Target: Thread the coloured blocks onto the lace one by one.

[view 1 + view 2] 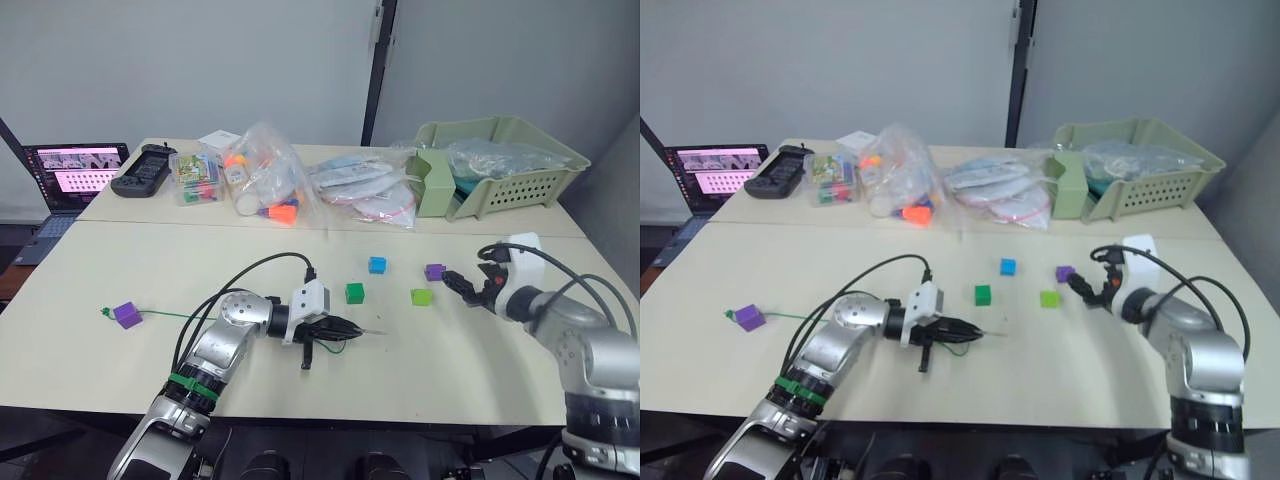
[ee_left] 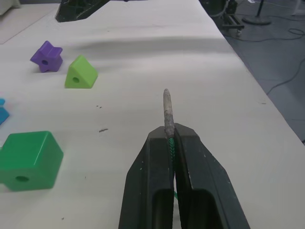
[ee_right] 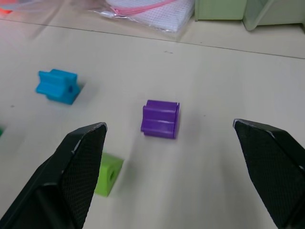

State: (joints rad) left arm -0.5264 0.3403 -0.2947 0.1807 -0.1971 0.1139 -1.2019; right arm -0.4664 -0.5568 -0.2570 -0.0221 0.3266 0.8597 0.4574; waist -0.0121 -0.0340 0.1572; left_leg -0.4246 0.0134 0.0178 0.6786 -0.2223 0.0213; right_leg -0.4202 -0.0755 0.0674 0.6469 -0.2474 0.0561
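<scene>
Across the cream worktop [image 1: 420, 370], your right gripper [image 3: 174, 162] hangs wide open over the small purple plastic block [image 3: 160, 119], so centre and close squarely, hole facing your left gripper [image 2: 170, 143], clamped on the thin green lace [image 2: 170, 147] behind its stiff grey tip [image 2: 167, 109].

Bright, even indoor light falls from overhead, with no harsh glare on the pale table [image 1: 500, 370]. Shadows are soft and short, pooling just beneath the left gripper [image 1: 350, 327] and under the right gripper [image 3: 171, 176]. In the right wrist view, the lime green block [image 3: 107, 174] beside one finger looks slightly smeared. Its black fingers [image 3: 76, 176] up close appear soft-edged.
</scene>
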